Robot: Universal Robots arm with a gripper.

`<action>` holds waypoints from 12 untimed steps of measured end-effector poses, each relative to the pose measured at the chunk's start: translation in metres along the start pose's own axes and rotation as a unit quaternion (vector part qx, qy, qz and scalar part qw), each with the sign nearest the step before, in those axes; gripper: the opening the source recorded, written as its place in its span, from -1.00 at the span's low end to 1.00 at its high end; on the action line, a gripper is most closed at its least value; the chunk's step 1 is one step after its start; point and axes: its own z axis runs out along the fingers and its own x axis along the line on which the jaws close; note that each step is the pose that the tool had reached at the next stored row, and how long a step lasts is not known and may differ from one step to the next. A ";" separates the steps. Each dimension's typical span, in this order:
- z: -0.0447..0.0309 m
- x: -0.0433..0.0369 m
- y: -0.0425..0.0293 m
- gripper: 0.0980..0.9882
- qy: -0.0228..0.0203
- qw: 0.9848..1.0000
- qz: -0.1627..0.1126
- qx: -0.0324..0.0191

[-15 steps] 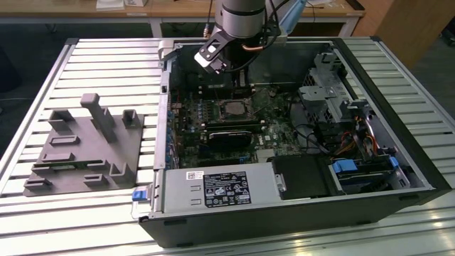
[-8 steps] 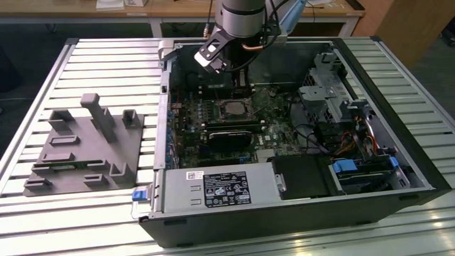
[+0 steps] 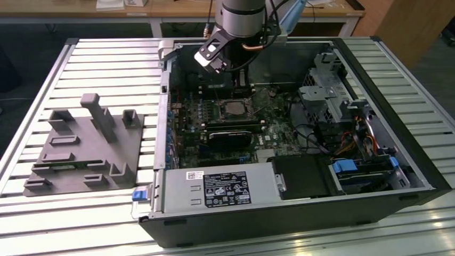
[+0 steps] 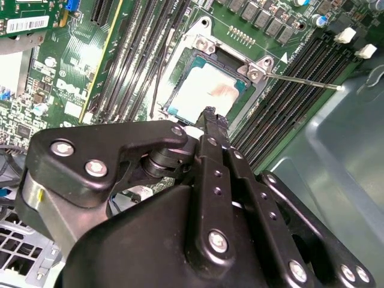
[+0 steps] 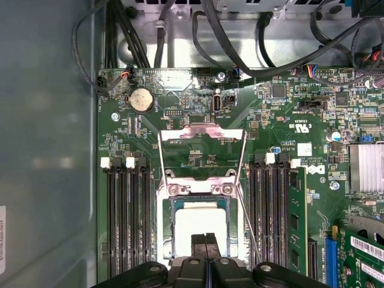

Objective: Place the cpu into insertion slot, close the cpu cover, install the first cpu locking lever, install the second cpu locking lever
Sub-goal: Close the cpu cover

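The cpu (image 5: 201,223) lies flat in the insertion slot (image 5: 170,228), its pale square face (image 4: 201,90) turned up. The cpu cover (image 5: 201,133) is swung open, a silvery frame standing back from the slot with green board showing through its centre. A thin metal locking lever (image 5: 248,234) sticks out loose beside the slot, also seen as a rod (image 4: 303,80) in the second wrist view. My gripper (image 5: 204,241) hovers above the cpu's near edge with its black fingers (image 4: 210,123) pressed together and nothing between them. In the exterior view the gripper (image 3: 215,64) hangs over the slot (image 3: 233,108).
Black memory slots (image 5: 128,210) flank the socket on both sides. Cables (image 5: 240,54) run along the case wall beyond the board. An add-in card (image 3: 229,137), a grey power supply (image 3: 213,189) and drive cages (image 3: 327,96) fill the open case. A grey fixture (image 3: 85,146) sits on the table.
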 end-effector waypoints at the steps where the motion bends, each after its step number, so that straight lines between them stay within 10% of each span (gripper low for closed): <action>1: -0.0008 0.0000 0.0000 -0.98 0.000 1.000 0.000 0.000; 12: -0.0178 0.0000 0.0009 -0.98 0.007 1.000 0.000 0.000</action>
